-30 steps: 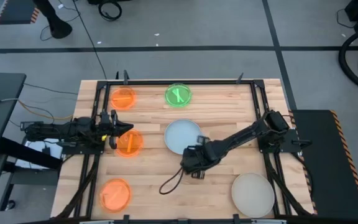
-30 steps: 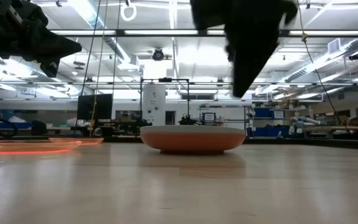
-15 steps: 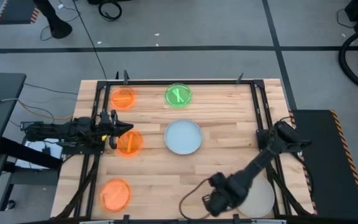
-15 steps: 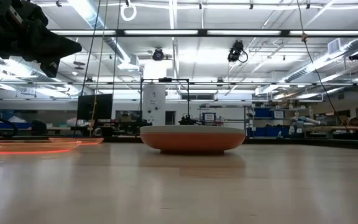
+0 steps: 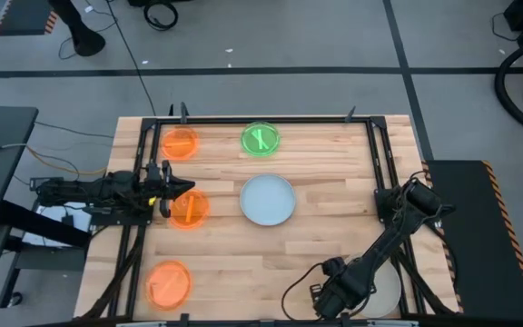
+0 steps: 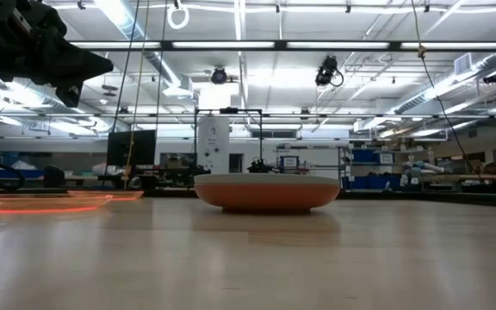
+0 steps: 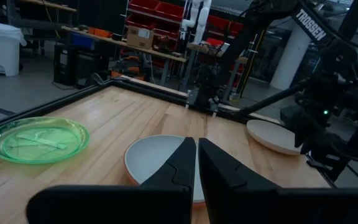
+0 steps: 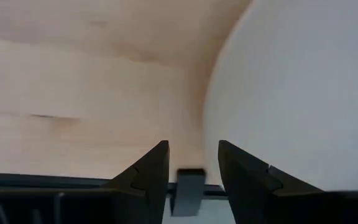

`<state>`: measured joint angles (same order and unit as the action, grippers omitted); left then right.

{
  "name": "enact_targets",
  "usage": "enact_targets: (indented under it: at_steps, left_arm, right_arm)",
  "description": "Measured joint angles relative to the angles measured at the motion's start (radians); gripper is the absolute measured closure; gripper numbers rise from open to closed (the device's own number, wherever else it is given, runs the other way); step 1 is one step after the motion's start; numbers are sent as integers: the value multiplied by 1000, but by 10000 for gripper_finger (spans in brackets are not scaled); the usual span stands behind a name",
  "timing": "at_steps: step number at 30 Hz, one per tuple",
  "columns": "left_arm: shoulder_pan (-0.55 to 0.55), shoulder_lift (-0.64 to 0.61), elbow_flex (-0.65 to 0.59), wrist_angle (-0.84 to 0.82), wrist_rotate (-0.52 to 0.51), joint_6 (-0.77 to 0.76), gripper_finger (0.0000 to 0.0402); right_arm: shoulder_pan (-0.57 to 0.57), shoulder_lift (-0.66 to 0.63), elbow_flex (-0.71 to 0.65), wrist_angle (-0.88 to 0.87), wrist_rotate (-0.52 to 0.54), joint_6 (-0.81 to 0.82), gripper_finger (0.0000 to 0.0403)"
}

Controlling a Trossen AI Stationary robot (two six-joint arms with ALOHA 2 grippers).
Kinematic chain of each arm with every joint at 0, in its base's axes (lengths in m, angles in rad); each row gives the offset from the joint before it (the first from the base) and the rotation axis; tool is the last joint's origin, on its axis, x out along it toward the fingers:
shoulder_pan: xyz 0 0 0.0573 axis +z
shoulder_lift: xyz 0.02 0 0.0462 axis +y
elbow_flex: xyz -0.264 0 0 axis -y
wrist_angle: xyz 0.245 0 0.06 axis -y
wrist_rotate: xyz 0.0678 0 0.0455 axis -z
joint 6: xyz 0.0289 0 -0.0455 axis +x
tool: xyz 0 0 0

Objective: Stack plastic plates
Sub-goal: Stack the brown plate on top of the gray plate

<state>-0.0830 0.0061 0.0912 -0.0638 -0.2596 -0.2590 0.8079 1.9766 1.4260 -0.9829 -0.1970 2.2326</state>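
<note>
My right gripper (image 5: 328, 296) (image 8: 193, 158) is open, pointing down at the near right of the table. Its fingers stand on either side of the left rim of the beige plate (image 5: 377, 287) (image 8: 291, 93), which lies flat on the wood. My left gripper (image 5: 172, 188) (image 7: 196, 155) is shut and empty, held high (image 6: 84, 65) beside a small orange plate (image 5: 189, 209). The pale blue plate (image 5: 268, 200) (image 7: 157, 163) sits mid-table on a red-orange one (image 6: 267, 193). A green plate (image 5: 261, 139) and two more orange plates (image 5: 180, 143) (image 5: 169, 283) lie flat.
A black frame rail (image 5: 384, 173) runs along the table's edges. Bare wood (image 5: 252, 263) lies between the pale blue plate and the near edge. In the left wrist view the right arm (image 7: 328, 124) shows beyond the beige plate (image 7: 275, 137).
My right gripper has swung from beside the pale blue plate toward the table's near right corner, ending at the beige plate's left rim. It has gone out of the low view. The plates have stayed where they were.
</note>
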Motion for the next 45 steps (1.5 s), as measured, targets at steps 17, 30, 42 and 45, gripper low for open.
enact_targets:
  at_steps: [17, 30, 42, 45]
  left_arm:
    - [0, 0, 0, 0, 0, 0, 374]
    - [0, 0, 0, 0, 0, 0, 374]
    - [0, 0, 0, 0, 0, 0, 374]
    - [0, 0, 0, 0, 0, 0, 374]
  right_arm:
    - [-31, 1, -109, 55, 17, 12, 333]
    - [-94, -2, 105, -262, 133, -79, 389]
    - [-292, -3, 404, -387, 592, -864, 389]
    - [-348, -1, 395, -270, 592, -1283, 389]
